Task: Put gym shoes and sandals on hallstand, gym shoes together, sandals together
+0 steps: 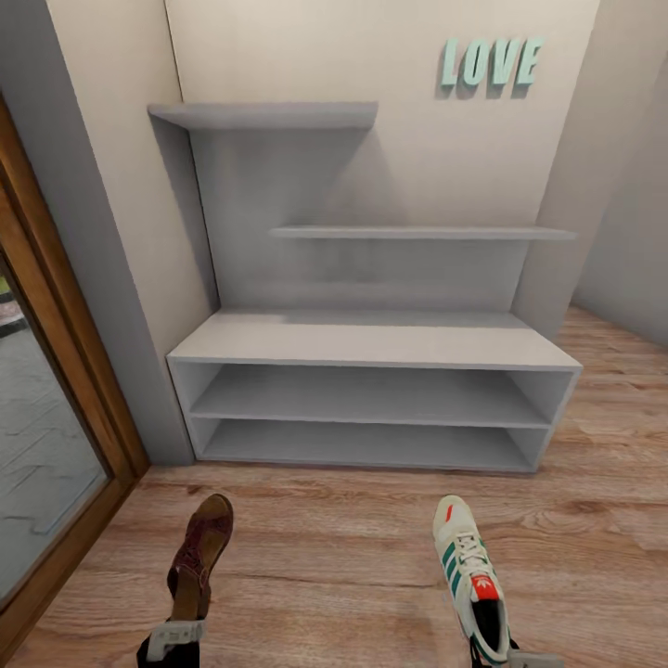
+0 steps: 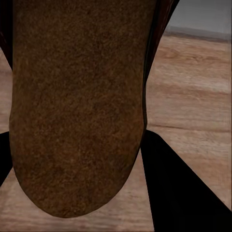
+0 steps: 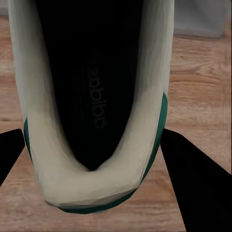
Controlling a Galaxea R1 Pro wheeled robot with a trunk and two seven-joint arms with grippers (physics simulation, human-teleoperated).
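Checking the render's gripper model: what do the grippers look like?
Left gripper: pale grey-white block on a black wrist. Right gripper: a grey sliver and a black part at the frame's edge. Wrist views: fingers are plain black wedges, no markings or cables visible.

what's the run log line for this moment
left gripper: shut on sandal | right gripper: shut on gym shoe | hallstand: shelves bare | facing rack, shoes over floor

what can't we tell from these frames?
- Left gripper force on the sandal: the left wrist view shows the fingers against its sides, not how hard they press.
- Right gripper force on the gym shoe: the right wrist view shows the fingers against its heel, not how hard they press.
- Hallstand bottom shelf's back: shadowed.
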